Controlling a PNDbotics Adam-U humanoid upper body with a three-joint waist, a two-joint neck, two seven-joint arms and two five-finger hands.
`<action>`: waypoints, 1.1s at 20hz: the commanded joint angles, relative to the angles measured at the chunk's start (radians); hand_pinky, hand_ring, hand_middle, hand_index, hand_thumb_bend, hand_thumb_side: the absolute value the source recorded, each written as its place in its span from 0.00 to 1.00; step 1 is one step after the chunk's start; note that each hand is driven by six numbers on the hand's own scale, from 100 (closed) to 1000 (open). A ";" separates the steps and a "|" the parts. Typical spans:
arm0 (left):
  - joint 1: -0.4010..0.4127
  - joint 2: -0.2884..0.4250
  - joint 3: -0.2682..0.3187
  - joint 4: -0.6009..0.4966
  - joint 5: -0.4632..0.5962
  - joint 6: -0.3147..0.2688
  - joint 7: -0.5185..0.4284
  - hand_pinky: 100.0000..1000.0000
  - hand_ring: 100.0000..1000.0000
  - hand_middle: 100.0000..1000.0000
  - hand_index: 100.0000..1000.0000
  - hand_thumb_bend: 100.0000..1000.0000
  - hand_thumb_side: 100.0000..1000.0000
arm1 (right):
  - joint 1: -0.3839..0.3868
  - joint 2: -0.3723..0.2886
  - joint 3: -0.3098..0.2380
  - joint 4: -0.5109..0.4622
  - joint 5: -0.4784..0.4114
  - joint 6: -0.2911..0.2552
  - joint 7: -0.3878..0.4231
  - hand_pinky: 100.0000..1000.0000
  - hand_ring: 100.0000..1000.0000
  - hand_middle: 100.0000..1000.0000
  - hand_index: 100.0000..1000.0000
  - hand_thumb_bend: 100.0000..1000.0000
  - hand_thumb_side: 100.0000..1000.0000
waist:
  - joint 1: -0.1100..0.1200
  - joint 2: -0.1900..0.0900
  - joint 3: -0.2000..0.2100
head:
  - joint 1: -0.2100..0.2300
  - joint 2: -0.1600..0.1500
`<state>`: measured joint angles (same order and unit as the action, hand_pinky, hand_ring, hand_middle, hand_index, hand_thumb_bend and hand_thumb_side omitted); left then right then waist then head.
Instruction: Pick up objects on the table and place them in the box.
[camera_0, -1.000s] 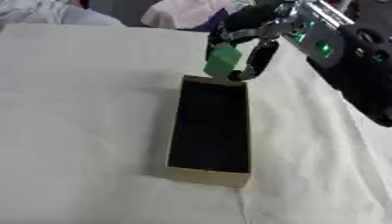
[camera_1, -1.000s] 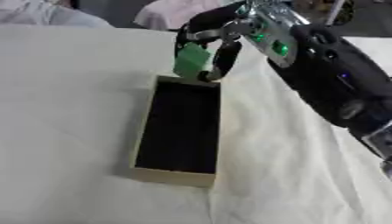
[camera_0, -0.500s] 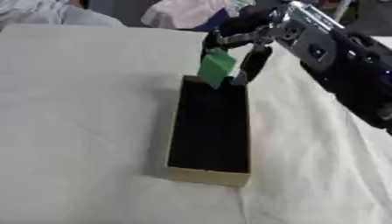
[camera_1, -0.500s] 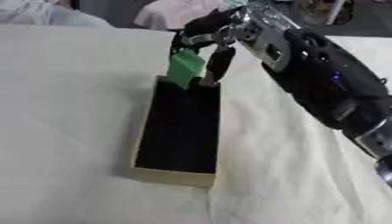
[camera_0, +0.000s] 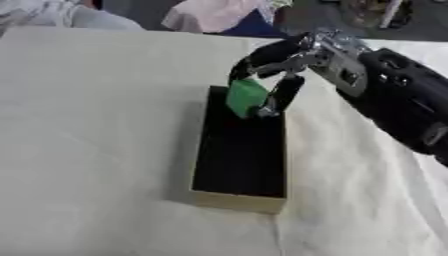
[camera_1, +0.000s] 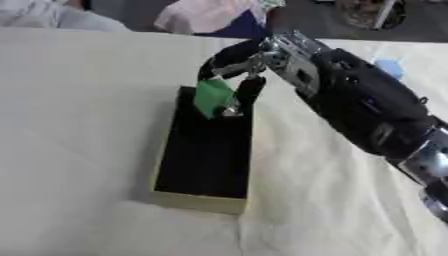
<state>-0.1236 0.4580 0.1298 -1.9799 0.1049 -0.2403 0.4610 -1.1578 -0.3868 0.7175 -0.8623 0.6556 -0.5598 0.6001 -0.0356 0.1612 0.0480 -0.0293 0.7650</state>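
Since a second ago you have brought the right hand (camera_0: 289, 70) and its green block (camera_0: 246, 97) down and inward, from above the far rim to over the far end of the box (camera_0: 238, 197). Your fingers (camera_0: 287, 92) are curled around the block, pinching it against the thumb, and it hangs tilted just above the dark interior, apart from the floor as far as you can see. Around the box, which lies lengthwise, the desk (camera_0: 96, 140) is covered by a pale cloth.
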 joint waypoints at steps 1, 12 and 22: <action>-0.008 0.022 0.005 -0.020 0.000 -0.002 -0.003 0.70 0.76 0.73 0.86 0.25 0.91 | -0.026 0.003 -0.039 0.044 0.075 -0.343 0.307 0.94 0.94 0.88 0.90 0.21 0.37 | 0.006 -0.012 -0.002 | 0.000 0.005; -0.006 0.019 0.007 -0.020 -0.001 -0.001 -0.001 0.70 0.76 0.73 0.86 0.25 0.91 | -0.040 0.003 -0.107 0.028 0.163 -0.347 0.307 0.96 0.96 0.93 1.00 0.29 0.46 | 0.005 -0.013 -0.008 | 0.004 0.005; -0.005 0.018 0.010 -0.020 -0.002 0.000 0.001 0.70 0.76 0.73 0.86 0.25 0.91 | -0.014 -0.037 -0.158 -0.009 0.072 -0.338 0.307 0.91 0.86 0.82 0.94 0.20 0.38 | 0.006 -0.014 -0.014 | 0.008 0.005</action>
<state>-0.1234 0.4580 0.1302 -1.9799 0.1050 -0.2400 0.4614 -1.1522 -0.3840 0.5829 -0.8503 0.7547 -0.5763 0.5836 -0.0354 0.1613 0.0345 -0.0245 0.7650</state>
